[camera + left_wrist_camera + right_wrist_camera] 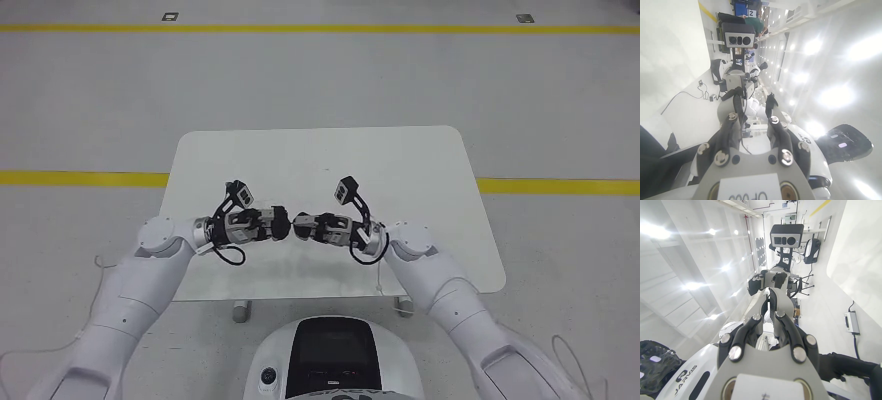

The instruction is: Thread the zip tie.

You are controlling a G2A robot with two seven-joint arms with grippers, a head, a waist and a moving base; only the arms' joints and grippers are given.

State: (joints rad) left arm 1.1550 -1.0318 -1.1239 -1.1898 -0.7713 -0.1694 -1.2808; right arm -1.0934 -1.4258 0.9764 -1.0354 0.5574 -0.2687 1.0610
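Observation:
Above the front part of the white table (420, 170), my left gripper (272, 223) and right gripper (308, 226) meet tip to tip. In the left wrist view the left gripper (753, 98) is open, its fingers well apart. A thin black strand, apparently the zip tie (742, 130), runs between them from the facing gripper back toward the palm. In the right wrist view the right gripper (770, 294) has its fingers (772, 304) close together, seemingly pinching the tie's end, which is hidden there. The tie is too thin to make out from the top view.
The table top around the arms is bare white. Yellow floor lines (80, 178) run behind it. Each wrist view looks level across the room at the other arm, with floor cables and a power box (851, 321) farther off.

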